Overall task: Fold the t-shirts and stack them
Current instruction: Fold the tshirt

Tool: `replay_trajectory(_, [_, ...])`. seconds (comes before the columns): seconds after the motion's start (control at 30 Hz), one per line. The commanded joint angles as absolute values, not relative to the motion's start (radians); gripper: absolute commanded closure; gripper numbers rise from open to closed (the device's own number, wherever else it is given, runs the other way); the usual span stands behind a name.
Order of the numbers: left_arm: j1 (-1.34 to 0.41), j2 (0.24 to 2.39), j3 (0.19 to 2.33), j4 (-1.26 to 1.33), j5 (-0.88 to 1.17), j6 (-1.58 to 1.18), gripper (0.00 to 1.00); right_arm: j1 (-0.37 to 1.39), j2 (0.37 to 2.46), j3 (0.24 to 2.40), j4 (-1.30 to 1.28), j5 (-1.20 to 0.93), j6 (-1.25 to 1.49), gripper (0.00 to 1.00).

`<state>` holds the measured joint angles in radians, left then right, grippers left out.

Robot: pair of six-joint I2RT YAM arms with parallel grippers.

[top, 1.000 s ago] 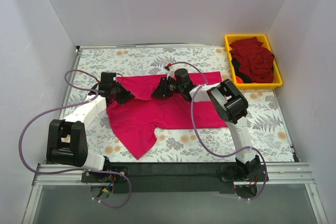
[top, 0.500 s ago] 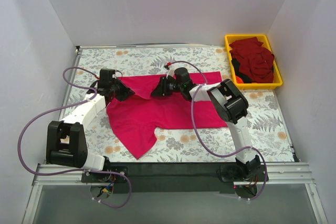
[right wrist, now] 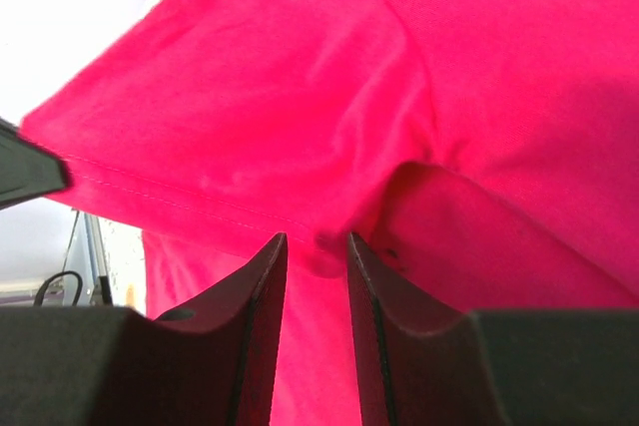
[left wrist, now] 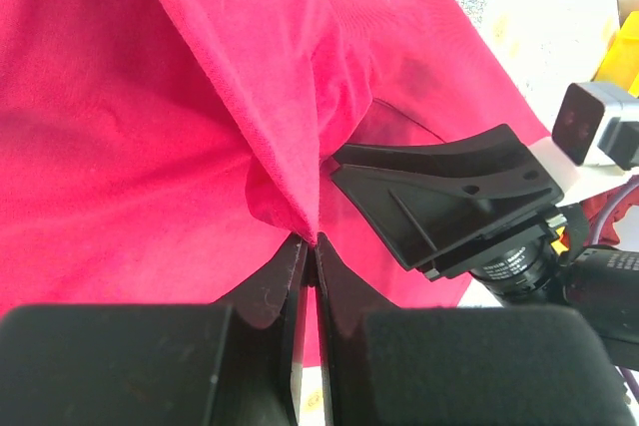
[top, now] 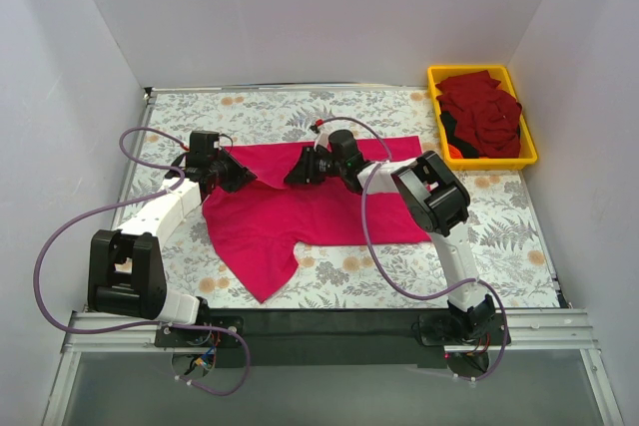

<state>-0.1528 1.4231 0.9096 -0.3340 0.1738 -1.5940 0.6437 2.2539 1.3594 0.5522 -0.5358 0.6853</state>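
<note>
A bright magenta-pink t-shirt (top: 310, 216) lies spread on the floral table, one sleeve trailing toward the near edge. My left gripper (top: 243, 177) is at the shirt's far left part. In the left wrist view it (left wrist: 315, 244) is shut on a raised ridge of the pink cloth (left wrist: 150, 127). My right gripper (top: 294, 174) is at the shirt's far middle. In the right wrist view its jaws (right wrist: 318, 242) are part open at a fold of the pink cloth (right wrist: 449, 67), with a sleeve draped above. Darker crimson t-shirts (top: 484, 112) are heaped in the bin.
The yellow plastic bin (top: 469, 69) stands at the far right corner, close to the right wall. White walls close in the table on three sides. Purple cables loop from both arms over the table's near part.
Both grippers have barely moved. The jaws have not changed.
</note>
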Motion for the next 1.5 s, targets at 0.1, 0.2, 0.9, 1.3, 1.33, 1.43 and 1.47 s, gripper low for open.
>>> replay_trajectory(0.1, [-0.155, 1.387, 0.914, -0.341, 0.184, -1.591, 0.92, 0.646, 2.234, 1.316, 0.591, -0.479, 0.686, 0.68])
replay_trajectory(0.2, [-0.153, 1.388, 0.914, -0.341, 0.186, -1.591, 0.92, 0.646, 2.235, 1.319, 0.591, -0.471, 0.686, 0.68])
replay_trajectory(0.9, [-0.153, 1.376, 0.902, -0.339, 0.181, -1.589, 0.92, 0.663, 2.287, 1.373, 0.6, -0.532, 0.704, 0.86])
replay_trajectory(1.3, [-0.153, 1.361, 0.873, -0.357, 0.123, -1.56, 0.92, 0.629, 2.171, 1.305, 0.589, -0.54, 0.695, 0.99])
replay_trajectory(1.33, [-0.153, 1.359, 0.862, -0.357, 0.121, -1.56, 0.92, 0.621, 2.158, 1.301, 0.584, -0.543, 0.701, 0.99])
replay_trajectory(1.43, [-0.153, 1.356, 0.844, -0.357, 0.115, -1.562, 0.92, 0.614, 2.143, 1.292, 0.554, -0.56, 0.699, 0.99])
replay_trajectory(1.47, [-0.153, 1.356, 0.83, -0.357, 0.115, -1.566, 0.92, 0.611, 2.14, 1.295, 0.534, -0.561, 0.698, 0.99])
